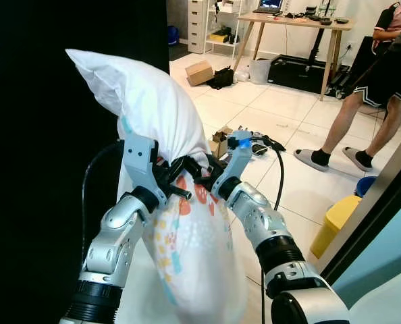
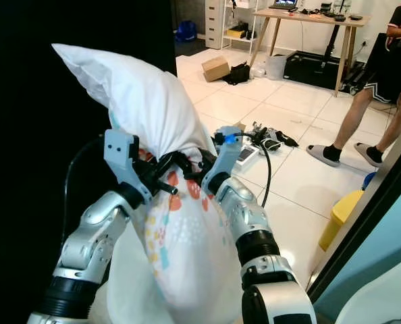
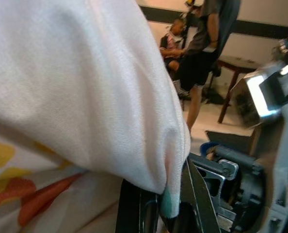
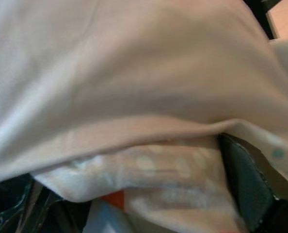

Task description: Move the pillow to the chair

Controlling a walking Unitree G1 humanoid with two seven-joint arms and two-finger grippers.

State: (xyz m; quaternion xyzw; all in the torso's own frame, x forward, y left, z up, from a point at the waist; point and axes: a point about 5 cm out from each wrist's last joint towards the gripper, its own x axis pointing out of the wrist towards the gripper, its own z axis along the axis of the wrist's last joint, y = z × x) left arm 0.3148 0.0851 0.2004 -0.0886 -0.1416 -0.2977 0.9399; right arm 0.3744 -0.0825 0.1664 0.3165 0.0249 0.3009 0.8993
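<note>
Soft, creased white pillow (image 1: 167,175) with orange and teal prints fills our frame's centre, its bunched middle pinched between our left gripper (image 1: 177,181) and right gripper (image 1: 202,175).

Both arms raised; left gripper (image 1: 175,181), right gripper (image 1: 199,173) clamped, fingertips meeting.

Cardboard box (image 1: 199,72) on tiled floor (image 1: 288,108) at 12 o'clock. Wooden table (image 1: 296,23) at 1 o'clock (laptop on top). Person (image 1: 379,81) standing at 2 o'clock. Yellow bin (image 1: 334,223) at 3 o'clock.
</note>
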